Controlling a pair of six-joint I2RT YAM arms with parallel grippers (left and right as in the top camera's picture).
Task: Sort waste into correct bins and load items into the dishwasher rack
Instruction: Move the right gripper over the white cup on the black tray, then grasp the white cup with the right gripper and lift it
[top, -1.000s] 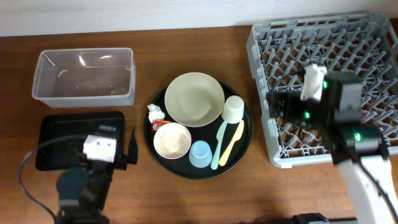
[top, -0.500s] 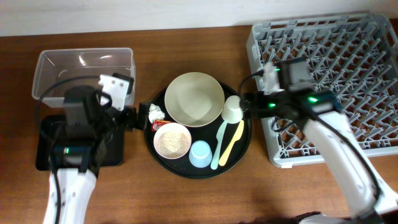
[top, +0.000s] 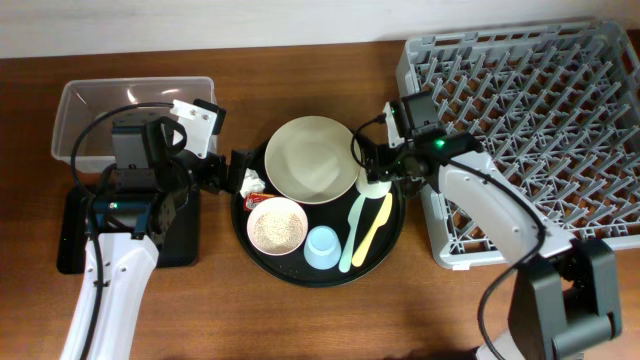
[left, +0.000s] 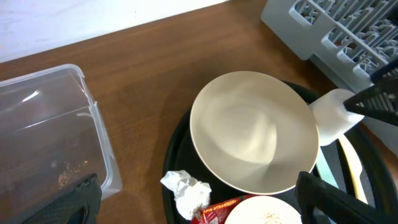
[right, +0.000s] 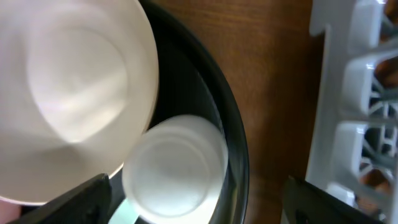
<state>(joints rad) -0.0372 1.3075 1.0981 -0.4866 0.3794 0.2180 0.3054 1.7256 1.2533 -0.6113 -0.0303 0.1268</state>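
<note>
Rice-like grains (top: 277, 225) in pink-rimmed bowl (top: 249, 228) on round black tray (top: 283, 268)

The cream plate (right: 68, 81) is crowding the white cup (right: 177, 165) beside one finger of the right gripper (right: 199, 199); beside the other finger, bare wooden table (right: 233, 143) is leaving room before the rack (right: 354, 93).

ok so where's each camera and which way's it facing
Overhead: above the table, looking straight down at round tray and dishwasher rack; both arms show.
Left wrist: on the left arm, facing the cream plate; own fingertips in bottom corners.
Right wrist: on the right arm, above the white cup; fingertips likewise.
Shared: both wrist views catch plate and cup.
</note>
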